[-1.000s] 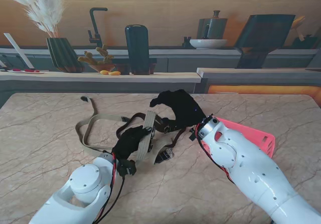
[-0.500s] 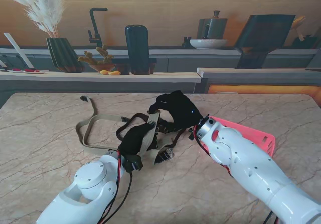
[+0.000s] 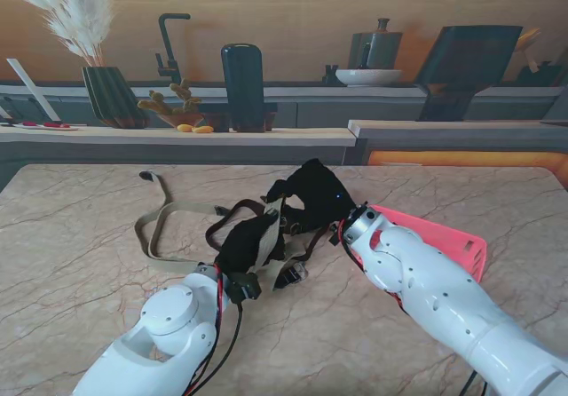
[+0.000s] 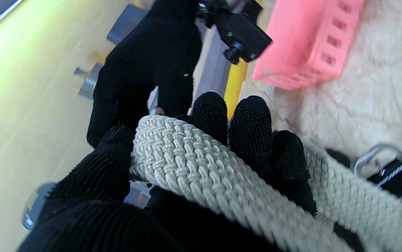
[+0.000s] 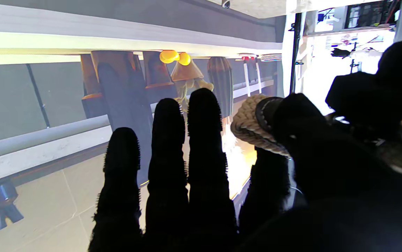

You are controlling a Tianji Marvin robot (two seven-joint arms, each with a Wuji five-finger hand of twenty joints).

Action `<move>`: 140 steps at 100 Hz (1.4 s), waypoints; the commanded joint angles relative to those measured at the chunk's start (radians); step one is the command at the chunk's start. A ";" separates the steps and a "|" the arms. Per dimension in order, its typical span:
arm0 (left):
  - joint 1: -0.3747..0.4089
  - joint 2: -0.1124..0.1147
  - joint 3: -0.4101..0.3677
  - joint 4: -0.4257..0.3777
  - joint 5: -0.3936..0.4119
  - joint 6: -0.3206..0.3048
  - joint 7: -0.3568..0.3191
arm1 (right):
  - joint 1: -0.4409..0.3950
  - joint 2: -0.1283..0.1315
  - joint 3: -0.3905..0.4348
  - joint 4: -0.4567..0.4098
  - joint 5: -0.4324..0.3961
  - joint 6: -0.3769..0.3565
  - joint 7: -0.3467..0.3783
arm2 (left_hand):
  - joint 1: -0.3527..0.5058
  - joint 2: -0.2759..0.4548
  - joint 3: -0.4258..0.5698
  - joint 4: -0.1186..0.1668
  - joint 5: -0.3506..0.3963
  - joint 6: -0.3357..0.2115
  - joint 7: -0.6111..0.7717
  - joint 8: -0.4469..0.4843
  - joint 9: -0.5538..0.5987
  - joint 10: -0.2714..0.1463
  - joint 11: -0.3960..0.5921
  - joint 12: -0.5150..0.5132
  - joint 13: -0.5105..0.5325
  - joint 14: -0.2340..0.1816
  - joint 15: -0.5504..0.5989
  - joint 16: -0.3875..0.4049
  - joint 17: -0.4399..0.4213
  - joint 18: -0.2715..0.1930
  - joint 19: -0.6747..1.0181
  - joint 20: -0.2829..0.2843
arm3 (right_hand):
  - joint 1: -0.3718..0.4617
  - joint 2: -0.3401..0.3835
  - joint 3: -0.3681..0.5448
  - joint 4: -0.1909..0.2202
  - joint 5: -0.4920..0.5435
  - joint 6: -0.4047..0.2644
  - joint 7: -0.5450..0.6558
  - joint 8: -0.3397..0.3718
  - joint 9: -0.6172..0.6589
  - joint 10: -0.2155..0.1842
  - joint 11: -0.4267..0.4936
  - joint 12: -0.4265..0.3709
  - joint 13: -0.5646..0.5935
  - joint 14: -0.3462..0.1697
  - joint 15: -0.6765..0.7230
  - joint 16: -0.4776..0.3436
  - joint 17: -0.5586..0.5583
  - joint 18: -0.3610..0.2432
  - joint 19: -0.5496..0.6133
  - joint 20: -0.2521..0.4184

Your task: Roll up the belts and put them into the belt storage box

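Your stand view: right arm (image 3: pixel 444 298) hides most of the pink storage box (image 3: pixel 448 239). Beige woven belt (image 3: pixel 266 236) vanishes under the left hand (image 3: pixel 244 243); brown belt (image 3: pixel 232 211) lost in the tangle beneath the right hand (image 3: pixel 311 196). Left wrist view: belt's near end blurred, buckle (image 4: pixel 379 159) cut off.

Braided belt (image 4: pixel 201 164) in left hand (image 4: pixel 221 140)

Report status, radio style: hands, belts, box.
Left hand shut on beige woven belt. Right hand closing on its rolled end. Dark belt tangled alongside. Pink box behind right arm, no belts visible inside.
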State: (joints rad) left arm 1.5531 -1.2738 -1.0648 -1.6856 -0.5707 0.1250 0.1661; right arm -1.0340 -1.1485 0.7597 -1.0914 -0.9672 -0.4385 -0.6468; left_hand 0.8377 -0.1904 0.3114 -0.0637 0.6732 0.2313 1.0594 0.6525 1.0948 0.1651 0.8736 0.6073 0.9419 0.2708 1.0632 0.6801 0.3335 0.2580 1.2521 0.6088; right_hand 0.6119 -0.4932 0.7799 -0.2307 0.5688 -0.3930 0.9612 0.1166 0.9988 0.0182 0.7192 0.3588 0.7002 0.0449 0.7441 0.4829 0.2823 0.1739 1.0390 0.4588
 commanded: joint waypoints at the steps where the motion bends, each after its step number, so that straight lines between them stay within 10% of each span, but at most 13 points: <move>1: -0.008 -0.005 0.014 0.005 0.068 -0.037 0.003 | -0.020 -0.006 0.012 -0.020 0.002 0.022 0.002 | -0.014 -0.058 0.030 0.016 -0.022 -0.109 -0.011 -0.021 -0.048 0.007 -0.025 -0.003 -0.039 0.007 -0.018 -0.002 -0.032 -0.014 -0.013 0.002 | 0.071 0.057 0.045 -0.006 0.172 0.029 0.159 0.057 0.040 -0.008 0.012 -0.017 0.019 -0.016 0.029 0.017 0.006 0.023 0.034 -0.033; 40: -0.019 0.035 0.017 0.068 0.385 -0.222 -0.017 | -0.123 -0.005 0.110 -0.143 -0.020 0.132 -0.052 | -0.131 0.005 -0.217 0.050 -0.258 -0.095 -0.533 -0.102 -0.417 0.033 -0.370 -0.078 -0.341 0.043 -0.328 -0.012 -0.209 0.043 -0.207 -0.062 | 0.073 0.036 0.073 -0.010 0.203 0.071 0.146 0.056 0.062 0.004 0.012 -0.025 0.023 0.011 0.055 0.026 0.004 0.047 0.055 -0.048; 140: -0.049 0.043 0.027 0.174 0.666 -0.442 0.081 | -0.276 -0.042 0.260 -0.306 0.104 0.216 -0.050 | -0.130 -0.035 -0.086 0.051 -0.440 -0.161 -0.595 -0.140 -0.640 -0.041 -0.509 -0.181 -0.481 -0.089 -0.571 -0.099 -0.216 -0.052 -0.373 -0.101 | 0.069 0.024 0.097 -0.013 0.235 0.101 0.126 0.081 0.081 0.019 0.026 -0.021 0.032 0.012 0.069 0.030 0.002 0.053 0.080 -0.076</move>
State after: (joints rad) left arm 1.4924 -1.2298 -1.0260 -1.5070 0.0869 -0.3067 0.2507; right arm -1.3028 -1.1863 1.0121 -1.3849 -0.8586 -0.2261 -0.6882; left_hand 0.7581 -0.1916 0.1774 -0.0383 0.2702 0.1112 0.4594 0.5158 0.4755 0.1635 0.3688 0.4310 0.4825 0.2213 0.5025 0.5908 0.1113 0.2391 0.8940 0.5081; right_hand 0.6238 -0.5323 0.8138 -0.2313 0.6926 -0.2529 0.9562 0.1467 1.0619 0.0228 0.7274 0.3446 0.7169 0.0669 0.8022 0.4978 0.2929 0.2119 1.0926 0.4016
